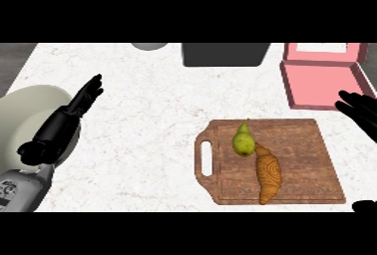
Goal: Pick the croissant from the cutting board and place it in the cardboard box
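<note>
A long golden-brown croissant (268, 174) lies on the wooden cutting board (305, 149), its top end touching a green pear (244, 140). The box (321, 83) at the back right is pink, open, with its lid standing up behind it. My right hand (361, 113) shows at the right edge, between the box and the board, fingers straight and holding nothing. My left hand (74, 110) is at the far left, fingers stretched out over the counter, apart from the board.
A pale round plate (22, 114) lies at the left edge under my left forearm. A dark grey container (225, 54) and a grey round object (149, 46) stand at the back edge. White counter (147, 124) lies between the left hand and the board.
</note>
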